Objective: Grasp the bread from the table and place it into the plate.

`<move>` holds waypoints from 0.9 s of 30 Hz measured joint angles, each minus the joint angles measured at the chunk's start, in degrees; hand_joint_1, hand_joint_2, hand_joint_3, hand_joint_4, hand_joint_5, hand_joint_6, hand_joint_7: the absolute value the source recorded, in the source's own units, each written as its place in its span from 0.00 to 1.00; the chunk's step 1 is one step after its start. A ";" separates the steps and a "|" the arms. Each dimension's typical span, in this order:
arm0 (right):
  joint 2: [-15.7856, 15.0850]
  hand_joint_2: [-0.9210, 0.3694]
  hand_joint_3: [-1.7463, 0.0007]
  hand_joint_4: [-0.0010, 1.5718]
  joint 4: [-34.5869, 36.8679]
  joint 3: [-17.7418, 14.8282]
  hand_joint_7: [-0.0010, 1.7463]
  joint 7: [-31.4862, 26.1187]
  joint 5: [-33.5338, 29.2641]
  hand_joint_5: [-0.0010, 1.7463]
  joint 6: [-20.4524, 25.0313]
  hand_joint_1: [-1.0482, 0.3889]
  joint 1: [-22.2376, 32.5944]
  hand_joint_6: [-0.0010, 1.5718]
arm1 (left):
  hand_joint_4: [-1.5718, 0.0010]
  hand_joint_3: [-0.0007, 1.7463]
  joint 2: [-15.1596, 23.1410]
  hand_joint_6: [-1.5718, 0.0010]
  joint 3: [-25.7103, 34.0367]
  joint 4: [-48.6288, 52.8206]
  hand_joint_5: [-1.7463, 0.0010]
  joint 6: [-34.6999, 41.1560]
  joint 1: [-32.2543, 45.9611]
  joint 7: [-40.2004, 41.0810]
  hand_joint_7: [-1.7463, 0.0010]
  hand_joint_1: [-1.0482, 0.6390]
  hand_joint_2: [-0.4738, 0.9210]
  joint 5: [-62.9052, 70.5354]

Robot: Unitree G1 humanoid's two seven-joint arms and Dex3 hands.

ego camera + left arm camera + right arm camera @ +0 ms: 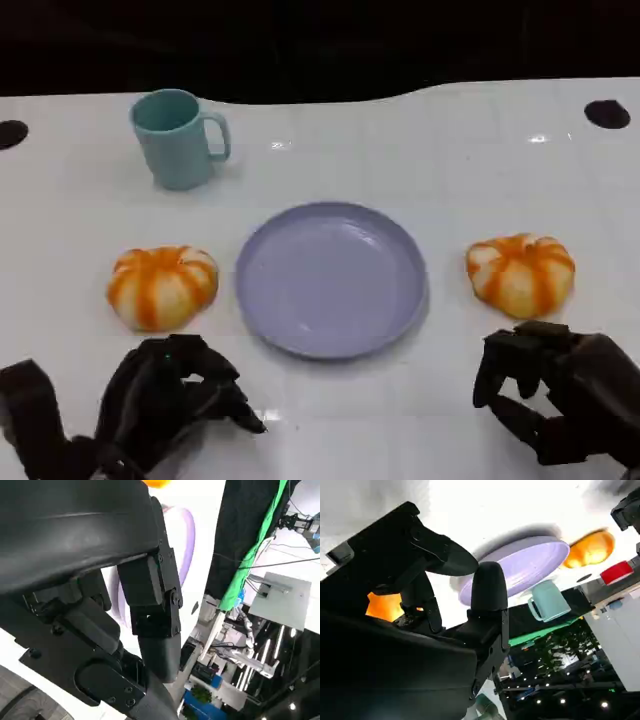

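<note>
A teal mug (176, 137) is standing upright on the white table (450, 150), toward its far left, with its handle pointing right. Two dark round holes (607, 114) are sitting near the table's far corners.

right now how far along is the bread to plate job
Nothing is done yet: the plate holds nothing. Both breads sit on the table, the left bread and the right bread. Neither the left hand nor the right hand holds anything. Grasping and placing remain.
</note>
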 measured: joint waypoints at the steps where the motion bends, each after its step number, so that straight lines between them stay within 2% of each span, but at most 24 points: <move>1: 0.00 0.35 0.36 0.44 0.00 0.00 0.87 0.00 0.00 1.00 0.00 0.62 0.00 0.35 | 0.00 0.00 0.00 0.00 -0.01 -0.02 0.65 0.00 0.00 0.01 0.78 0.00 0.80 0.02; 27: -0.01 0.33 0.39 0.44 0.37 0.15 0.87 0.60 -0.13 1.00 0.42 0.62 -0.08 0.35 | 0.00 0.00 0.00 0.00 0.05 0.12 0.66 -0.05 -0.11 0.00 0.79 0.00 0.79 0.01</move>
